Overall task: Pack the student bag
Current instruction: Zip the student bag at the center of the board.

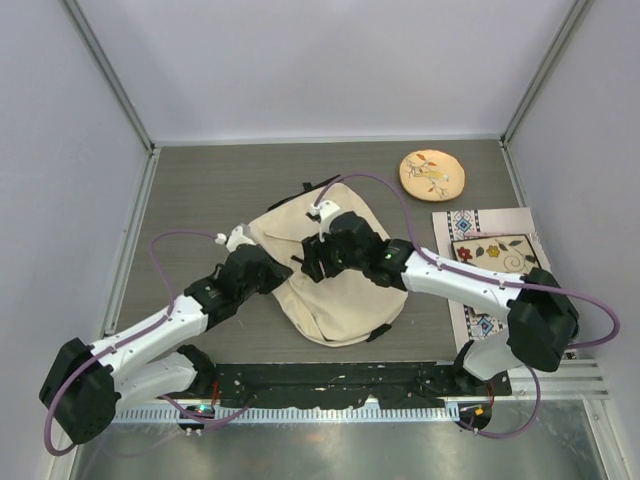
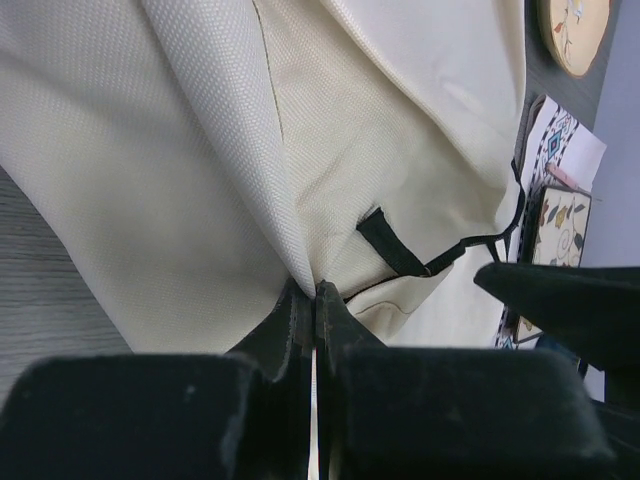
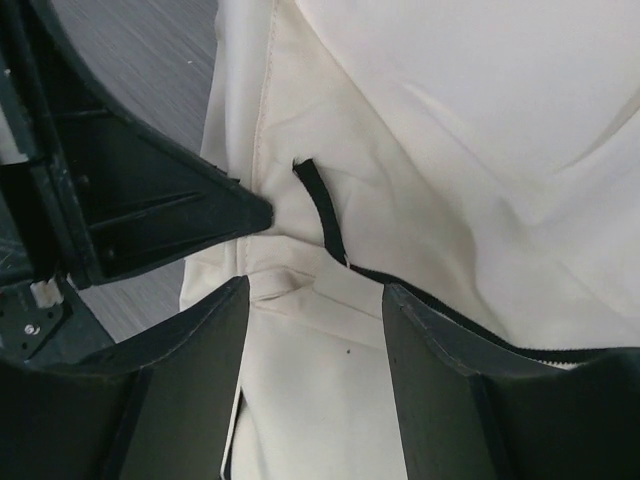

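Note:
The student bag [image 1: 335, 290], a large cream fabric backpack with thin black straps, lies on the table's middle. My left gripper [image 1: 284, 272] is shut on a pinched fold of the bag's cloth at its left side; the wrist view shows the fold [image 2: 300, 262] drawn up into the closed fingertips [image 2: 317, 295]. My right gripper [image 1: 308, 262] is open right over the bag, close to the left gripper. Its fingers [image 3: 236, 300] straddle cream fabric [image 3: 320, 340] beside a short black zipper pull tab [image 3: 322, 207]. The left gripper's tip [image 3: 235, 212] shows just beside them.
A round tan embroidered disc [image 1: 432, 173] lies at the back right. A flat floral patterned mat and books [image 1: 493, 255] lie at the right, under my right arm. White walls and metal rails bound the grey table [image 1: 200, 190].

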You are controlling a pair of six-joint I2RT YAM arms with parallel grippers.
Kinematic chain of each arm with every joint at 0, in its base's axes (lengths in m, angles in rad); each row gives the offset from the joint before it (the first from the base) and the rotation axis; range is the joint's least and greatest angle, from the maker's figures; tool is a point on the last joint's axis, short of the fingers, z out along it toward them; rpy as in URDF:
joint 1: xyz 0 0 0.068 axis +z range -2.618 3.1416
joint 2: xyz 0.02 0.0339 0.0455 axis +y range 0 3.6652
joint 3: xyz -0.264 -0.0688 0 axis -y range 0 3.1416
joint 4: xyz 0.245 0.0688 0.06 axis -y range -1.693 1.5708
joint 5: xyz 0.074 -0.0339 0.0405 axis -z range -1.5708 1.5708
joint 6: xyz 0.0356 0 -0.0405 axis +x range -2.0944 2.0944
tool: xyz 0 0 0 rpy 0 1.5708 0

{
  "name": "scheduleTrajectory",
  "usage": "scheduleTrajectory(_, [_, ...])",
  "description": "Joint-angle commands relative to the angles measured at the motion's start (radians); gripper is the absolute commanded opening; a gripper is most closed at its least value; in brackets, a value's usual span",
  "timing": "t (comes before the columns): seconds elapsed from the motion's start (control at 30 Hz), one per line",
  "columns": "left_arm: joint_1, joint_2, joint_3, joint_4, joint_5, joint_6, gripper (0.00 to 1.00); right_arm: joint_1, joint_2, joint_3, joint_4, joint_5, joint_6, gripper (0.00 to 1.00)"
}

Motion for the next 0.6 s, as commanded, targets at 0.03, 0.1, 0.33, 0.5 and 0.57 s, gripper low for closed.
scheduleTrajectory(0.03, [0.002,-0.043,0.050,-0.009,-0.010,0.065,0.00,0.036,0.068,0.104,-0.001,0.104,-0.103,0.63])
scheduleTrajectory(0.1, [0.002,-0.045,0.060,-0.014,-0.007,0.077,0.00,0.050,0.091,0.120,-0.003,0.125,-0.129,0.63])
scheduleTrajectory(0.33, [0.001,-0.043,0.070,-0.011,0.010,0.078,0.00,0.085,0.191,0.180,-0.021,0.202,-0.173,0.64])
scheduleTrajectory(0.5, [0.001,-0.055,0.073,-0.012,0.013,0.080,0.00,0.104,0.232,0.184,-0.004,0.279,-0.172,0.59])
scheduleTrajectory(0.57, [0.001,-0.055,0.074,-0.015,0.017,0.082,0.00,0.102,0.240,0.183,0.010,0.306,-0.164,0.53])
